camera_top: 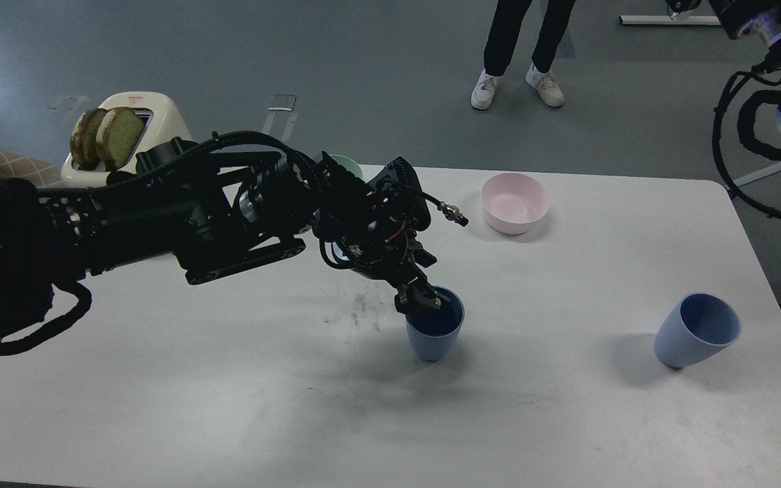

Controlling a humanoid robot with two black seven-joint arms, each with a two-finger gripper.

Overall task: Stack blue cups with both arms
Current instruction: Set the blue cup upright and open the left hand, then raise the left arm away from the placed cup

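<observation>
One blue cup (434, 333) stands upright near the middle of the white table (567, 420). My left gripper (423, 300) is at its left rim, one finger inside and one outside, letting go of the rim. The second blue cup (697, 330) stands alone at the right side of the table, mouth leaning toward the right, with nothing near it. My right arm (763, 122) shows only as cables and a wrist ring at the top right, off the table; its gripper is out of view.
A pink bowl (514, 202) sits at the back middle. A mint-green bowl (348, 165) is mostly hidden behind my left arm. A cream toaster (126, 132) with bread stands at the back left. A person's legs (519, 54) are beyond the table.
</observation>
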